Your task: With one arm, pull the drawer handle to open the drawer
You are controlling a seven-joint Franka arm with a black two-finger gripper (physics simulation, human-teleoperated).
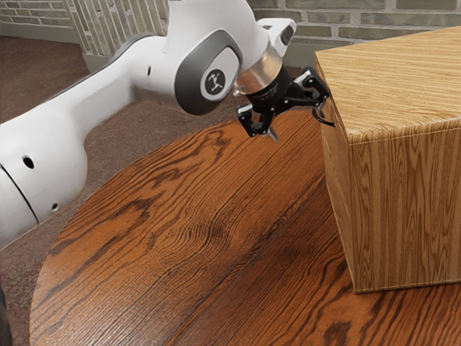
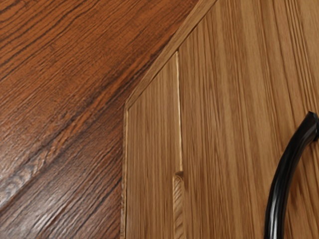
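Observation:
A light wooden cabinet stands on the table at the exterior view's right. Its drawer front faces the arm and sits flush with the cabinet. A thin black curved handle sticks out near the top of that front. My black gripper hovers just off the front at handle height, its fingers spread open and nothing between them. One fingertip is right beside the handle. In the wrist view the drawer front is close ahead, with the glossy handle off to one side.
The round dark wooden table stretches toward the exterior view's left and front. A brick wall and a section of upright bricks stand behind. My white arm comes in from the exterior view's left.

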